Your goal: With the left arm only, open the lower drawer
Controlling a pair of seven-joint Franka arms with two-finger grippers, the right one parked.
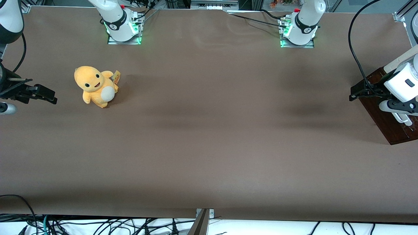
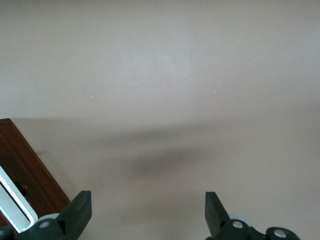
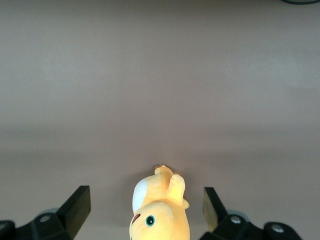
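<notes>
At the working arm's end of the surface (image 1: 209, 137): cabinet (image 1: 387, 122), dark wood, edge-on to me. Drawer (image 2: 15, 202): shut as far as I can judge, whitish handle just beside one finger. My gripper (image 2: 146, 215): fingers spread wide, empty, hovering beside the cabinet, probably to line up on that handle. Plush toy (image 1: 95, 86): well apart, toward the parked arm's end.

The cabinet (image 1: 385, 114) runs off the edge of the front view, and the left arm (image 1: 403, 83) covers much of what remains, so the lower drawer cannot be made out there. In the wrist view only a corner of dark wood (image 2: 25, 170) and a cut-off whitish strip (image 2: 15, 202) show. The gripper (image 2: 147, 210) hovers just beside that wood, only its spread fingers (image 2: 80, 210) in view.
</notes>
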